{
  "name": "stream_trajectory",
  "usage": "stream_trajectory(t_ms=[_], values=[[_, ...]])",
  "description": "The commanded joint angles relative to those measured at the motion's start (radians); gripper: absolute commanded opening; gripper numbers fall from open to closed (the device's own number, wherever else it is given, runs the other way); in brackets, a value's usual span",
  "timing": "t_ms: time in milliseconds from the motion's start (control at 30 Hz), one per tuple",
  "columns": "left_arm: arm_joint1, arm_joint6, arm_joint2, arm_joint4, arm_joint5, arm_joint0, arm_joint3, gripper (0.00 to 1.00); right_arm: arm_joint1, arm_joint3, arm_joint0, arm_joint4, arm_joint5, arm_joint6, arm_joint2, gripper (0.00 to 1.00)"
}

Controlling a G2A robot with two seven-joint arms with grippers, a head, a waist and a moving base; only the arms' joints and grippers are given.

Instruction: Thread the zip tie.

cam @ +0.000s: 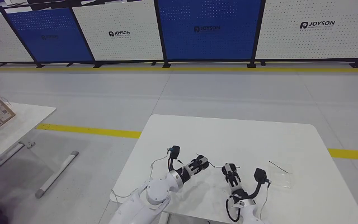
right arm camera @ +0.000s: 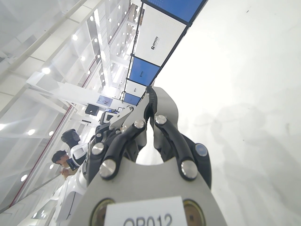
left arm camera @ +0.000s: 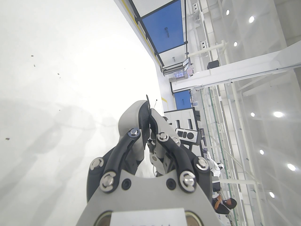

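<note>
Above the smooth white table, the left gripper has its black pads pressed together on a thin, flat black zip tie, and the right gripper pinches likewise (a black sliver pokes past its tips). A spare strip lies flat near a clear plastic bag

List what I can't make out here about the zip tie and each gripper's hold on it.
- Top view: the zip tie between the left gripper and the right gripper is too small to tell whether it is threaded.
- Left wrist view: the shut fingers hide all but a black end.
- Right wrist view: the shut fingers hide all but a black end of the zip tie.
- Top view: the loose strip on the table is too thin to tell head from tail.
</note>
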Motion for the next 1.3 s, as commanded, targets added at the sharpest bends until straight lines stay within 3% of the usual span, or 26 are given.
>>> stream_trajectory(t_ms=[0, 1267], values=[[0.000, 0.000, 0.000, 0.000, 0.000, 0.000, 0.000, 0.00, -0.001, -0.001, 0.000, -0.002, 0.003, 0.001, -0.002, 0.00], [0.000, 0.000, 0.000, 0.000, 0.000, 0.000, 0.000, 0.00, -0.013, 0.003, 0.005, -0.020, 0.036, -0.012, -0.011, 0.00]])
